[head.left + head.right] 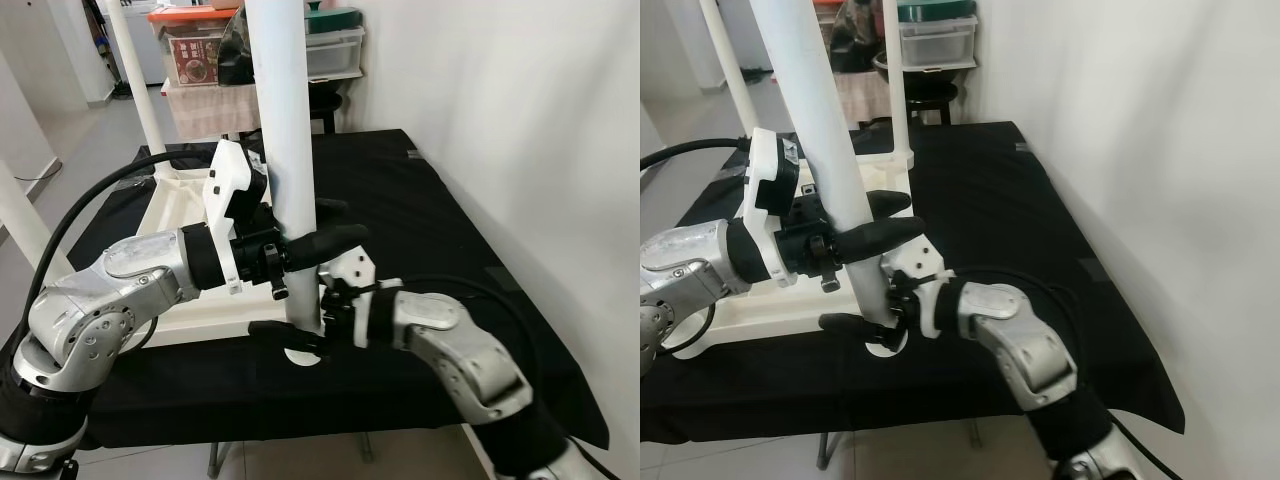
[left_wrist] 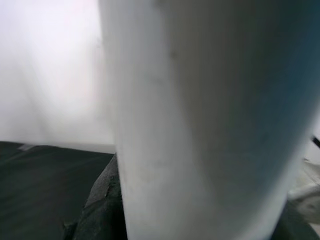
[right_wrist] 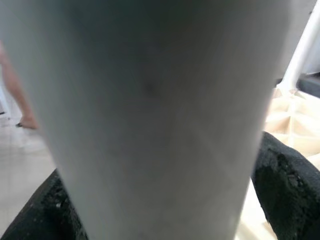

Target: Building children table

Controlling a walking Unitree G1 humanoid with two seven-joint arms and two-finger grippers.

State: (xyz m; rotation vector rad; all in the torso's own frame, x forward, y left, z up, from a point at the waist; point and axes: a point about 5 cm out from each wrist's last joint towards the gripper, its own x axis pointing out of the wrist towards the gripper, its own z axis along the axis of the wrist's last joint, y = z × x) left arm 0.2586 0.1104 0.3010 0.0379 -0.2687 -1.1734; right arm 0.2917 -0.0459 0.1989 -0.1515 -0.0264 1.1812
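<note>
Table leg (image 1: pixel 285 130): white round post, standing close to upright at the centre of the head views; its foot (image 1: pixel 304 352) meets the near corner of the tabletop panel. In both wrist views the post stands close before the lens.

Tabletop panel (image 1: pixel 185 205): white, lying flat and underside up on the black cloth, at about 9 o'clock from the held leg; ribbed inner face visible.

Other legs: one white leg (image 1: pixel 135 75) rises at about 11 o'clock from the held leg; another (image 1: pixel 22 220) stands at the 9 o'clock edge of the left eye view.

Left gripper (image 1: pixel 300 250): reaches in from 9 o'clock and pinches the leg at mid-height; one black finger (image 1: pixel 330 242) wraps the near side, the second lies behind the post. A finger (image 2: pixel 102 200) is seen pressed to the post in the left wrist view.

Right gripper (image 1: pixel 305 325): comes in from 4 o'clock and clamps the same leg just above its foot; one finger (image 1: pixel 285 335) shows on the near side. Both padded fingers flank the post in the right wrist view, one at (image 3: pixel 287 187).

Work surface (image 1: pixel 420 230): table draped in black cloth.

Background: storage boxes (image 1: pixel 330 40) on a stand at 12 o'clock; white wall (image 1: pixel 520 120) at 3 o'clock.
</note>
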